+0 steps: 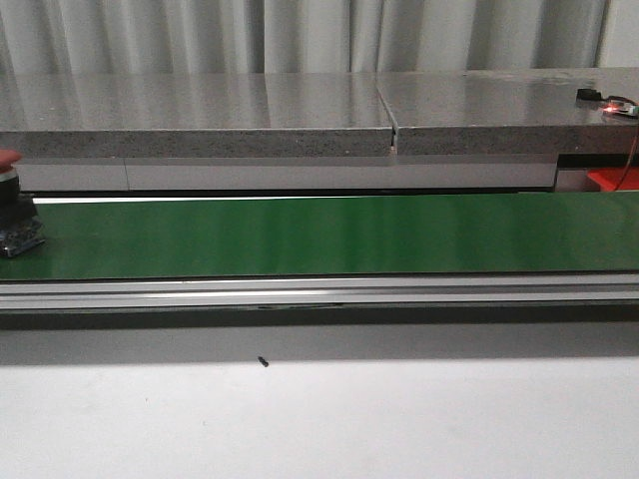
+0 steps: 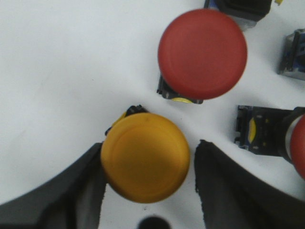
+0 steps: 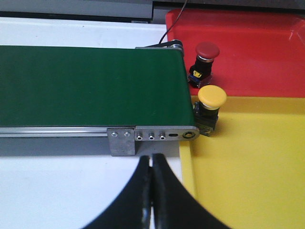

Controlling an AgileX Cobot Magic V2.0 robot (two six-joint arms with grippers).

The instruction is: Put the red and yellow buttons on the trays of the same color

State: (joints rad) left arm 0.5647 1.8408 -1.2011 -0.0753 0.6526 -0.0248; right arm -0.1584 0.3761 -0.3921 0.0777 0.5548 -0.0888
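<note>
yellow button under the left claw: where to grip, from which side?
Grip the yellow button across the rim of its round cap, coming straight down from above. It stands upright, cap facing the camera, and the left claw already straddles it, open. The red button stands clear.

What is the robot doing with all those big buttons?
It is sorting buttons by color. The left gripper is open around a yellow button on the white table, with a red button close by. Another red-capped button sits at the left end of the green belt. At the belt's other end, one red button rests in the red tray and one yellow button in the yellow tray. The right gripper is shut, holding nothing.
</note>
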